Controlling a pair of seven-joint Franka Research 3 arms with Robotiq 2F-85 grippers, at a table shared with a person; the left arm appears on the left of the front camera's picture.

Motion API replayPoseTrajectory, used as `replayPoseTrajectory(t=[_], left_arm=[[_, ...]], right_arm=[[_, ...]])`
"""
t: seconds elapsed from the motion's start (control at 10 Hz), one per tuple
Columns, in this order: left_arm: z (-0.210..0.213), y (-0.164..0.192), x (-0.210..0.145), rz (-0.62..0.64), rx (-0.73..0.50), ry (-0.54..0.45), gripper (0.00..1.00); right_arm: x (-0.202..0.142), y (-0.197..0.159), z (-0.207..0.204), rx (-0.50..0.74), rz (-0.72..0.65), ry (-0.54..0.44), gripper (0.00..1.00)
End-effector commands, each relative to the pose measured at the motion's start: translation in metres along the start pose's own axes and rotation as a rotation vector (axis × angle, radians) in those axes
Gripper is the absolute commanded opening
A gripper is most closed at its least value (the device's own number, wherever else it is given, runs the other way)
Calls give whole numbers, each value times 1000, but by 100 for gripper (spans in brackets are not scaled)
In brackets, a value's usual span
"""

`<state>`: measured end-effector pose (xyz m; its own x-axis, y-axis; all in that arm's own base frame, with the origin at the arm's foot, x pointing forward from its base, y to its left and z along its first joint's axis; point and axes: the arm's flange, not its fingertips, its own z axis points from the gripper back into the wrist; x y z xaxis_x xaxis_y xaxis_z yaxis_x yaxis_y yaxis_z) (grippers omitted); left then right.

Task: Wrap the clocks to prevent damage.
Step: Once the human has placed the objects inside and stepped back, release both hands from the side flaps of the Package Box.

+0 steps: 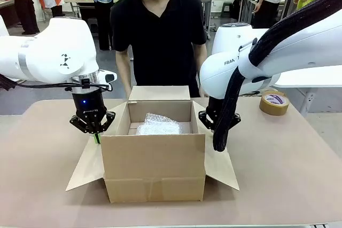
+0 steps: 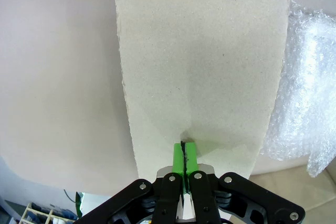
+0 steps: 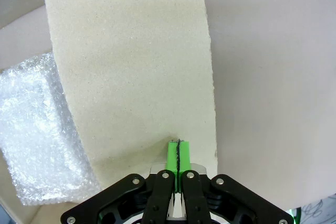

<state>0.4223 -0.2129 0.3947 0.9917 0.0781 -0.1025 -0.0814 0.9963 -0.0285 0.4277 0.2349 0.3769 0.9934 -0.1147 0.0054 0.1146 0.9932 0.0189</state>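
Note:
An open cardboard box (image 1: 155, 164) stands mid-table with a bubble-wrap bundle (image 1: 158, 126) lying inside; the clocks themselves are hidden. My left gripper (image 1: 96, 136) is shut, and its green tips rest on the box's left side flap (image 1: 88, 166). From the left wrist, that gripper (image 2: 183, 148) touches the flap (image 2: 205, 51), with the bubble wrap (image 2: 307, 98) beyond its edge. My right gripper (image 1: 215, 126) is shut at the right flap (image 1: 222, 166), partly behind a black cable sleeve. From the right wrist, its tips (image 3: 178, 148) meet the flap (image 3: 131, 51) beside the bubble wrap (image 3: 37, 129).
A person in a black shirt (image 1: 160, 30) stands right behind the box, near the raised rear flap (image 1: 159, 93). A roll of brown tape (image 1: 274, 103) lies at the table's back right. Bare tabletop (image 1: 43, 185) surrounds the box.

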Motion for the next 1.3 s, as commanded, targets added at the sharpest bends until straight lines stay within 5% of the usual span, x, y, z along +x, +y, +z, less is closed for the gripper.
replayPoseTrajectory(t=[0.0,0.2,0.6,1.0,1.2], left_arm=[[0,0,-1,-3,5,5,0],[0,0,0,0,0,0,0],[78,11,-17,-539,137,-19,0],[153,44,-35,-926,-14,190,0],[159,57,-43,-1158,24,234,0]], right_arm=[[0,0,1,0,-5,-2,1],[0,0,0,0,0,0,1],[-16,-33,83,-109,532,2,1],[-46,-67,165,-112,935,178,1],[-50,-90,172,-192,1088,174,1]])
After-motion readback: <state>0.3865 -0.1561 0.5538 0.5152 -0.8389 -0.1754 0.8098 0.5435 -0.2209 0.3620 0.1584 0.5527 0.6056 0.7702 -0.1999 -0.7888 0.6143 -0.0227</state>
